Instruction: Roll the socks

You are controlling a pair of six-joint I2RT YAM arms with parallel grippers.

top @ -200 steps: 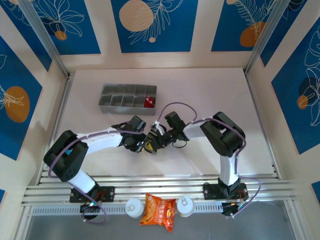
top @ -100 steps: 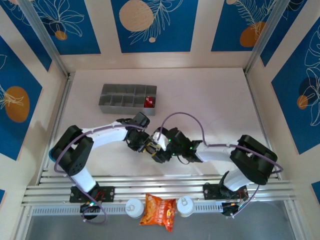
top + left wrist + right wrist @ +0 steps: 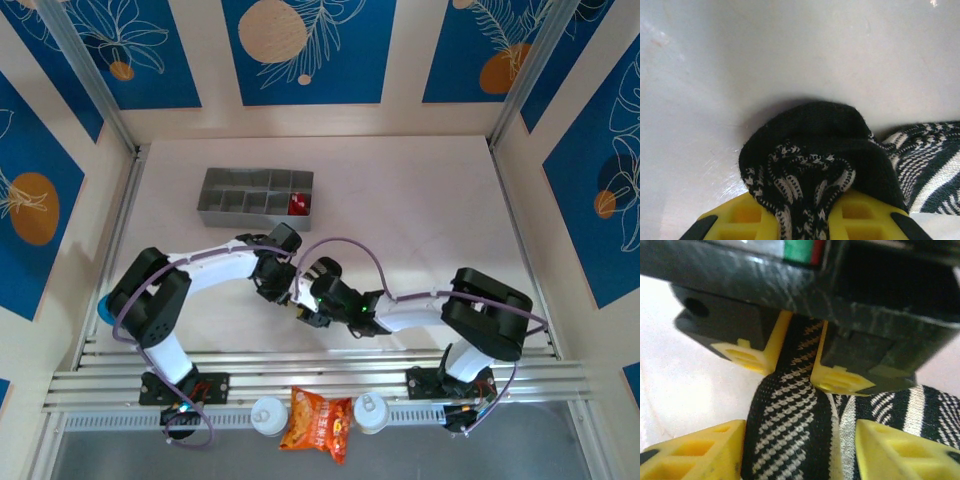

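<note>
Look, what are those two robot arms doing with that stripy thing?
They are rolling a sock. The arms meet mid-table, both at the same black-and-white striped sock. The left end effector grips a bunched-up end. The right end effector is closing on the fabric right beside it. The rest of the sock trails flat on the table, not rolled yet. A red bundle sits in a right-end compartment of the grey tray.

Swung right arm's elbow out and down toward the near right of the counter, forearm now lying low. Shifted right end effector nearer and slightly left, tight against left end effector at the striped sock. Drew left elbow slightly inward.
</note>
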